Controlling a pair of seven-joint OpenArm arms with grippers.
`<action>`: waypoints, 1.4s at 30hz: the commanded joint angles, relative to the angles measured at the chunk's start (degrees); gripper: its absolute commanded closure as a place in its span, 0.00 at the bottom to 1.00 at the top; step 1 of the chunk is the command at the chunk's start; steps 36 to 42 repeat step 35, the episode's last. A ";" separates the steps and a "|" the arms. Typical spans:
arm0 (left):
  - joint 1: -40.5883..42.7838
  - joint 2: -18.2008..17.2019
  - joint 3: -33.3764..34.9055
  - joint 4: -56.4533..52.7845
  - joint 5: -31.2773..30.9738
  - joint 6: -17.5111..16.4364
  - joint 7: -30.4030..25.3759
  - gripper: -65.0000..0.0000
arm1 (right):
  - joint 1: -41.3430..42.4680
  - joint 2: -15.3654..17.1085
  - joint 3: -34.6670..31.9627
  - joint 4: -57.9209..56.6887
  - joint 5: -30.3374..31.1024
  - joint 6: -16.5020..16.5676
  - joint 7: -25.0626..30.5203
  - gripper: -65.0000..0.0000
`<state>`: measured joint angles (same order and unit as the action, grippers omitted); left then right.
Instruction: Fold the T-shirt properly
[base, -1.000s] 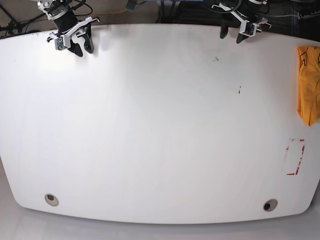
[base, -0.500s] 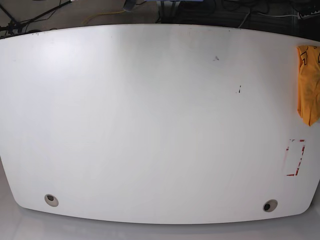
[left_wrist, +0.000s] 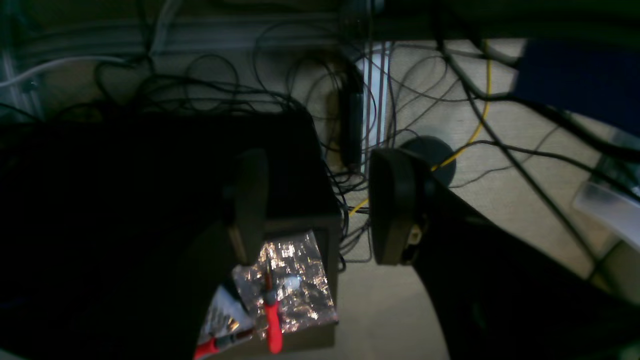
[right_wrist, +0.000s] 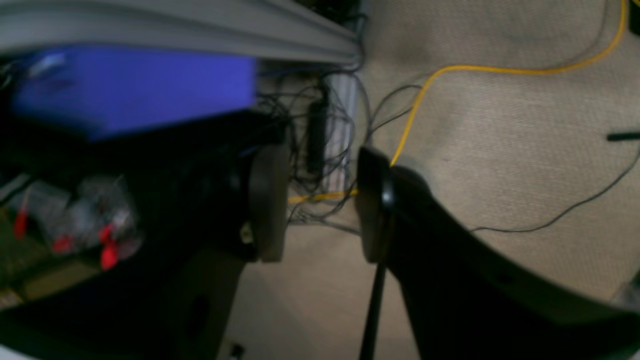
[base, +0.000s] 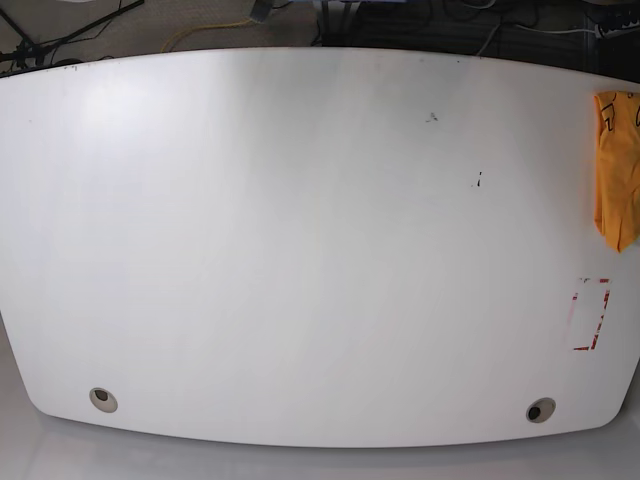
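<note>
The orange-yellow T-shirt lies bunched at the far right edge of the white table, partly cut off by the frame. Neither arm shows in the base view. My left gripper is open and empty, seen over the floor and cables behind the table. My right gripper is open and empty too, over beige floor with a yellow cable. The T-shirt does not show in either wrist view.
A red-marked rectangle sits on the table near the right edge. Two round holes lie near the front edge. Tangled cables and a blue box lie off the table behind.
Both arms stood at the table's back edge one second ago and have since pulled back out of the base view. The T-shirt has not moved.
</note>
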<state>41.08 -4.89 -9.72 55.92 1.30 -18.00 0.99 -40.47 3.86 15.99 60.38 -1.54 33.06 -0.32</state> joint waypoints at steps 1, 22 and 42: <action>-2.00 -1.05 0.88 -6.29 -0.20 0.72 -0.16 0.55 | 1.92 0.76 0.32 -6.27 -1.05 -0.14 0.62 0.67; -28.20 -0.96 0.97 -39.44 0.15 1.16 -0.16 0.55 | 26.89 4.63 0.06 -39.15 -12.22 -14.20 8.45 0.66; -30.93 0.27 1.06 -39.70 0.33 6.61 -0.16 0.54 | 28.29 4.19 0.06 -39.15 -13.98 -15.43 8.36 0.66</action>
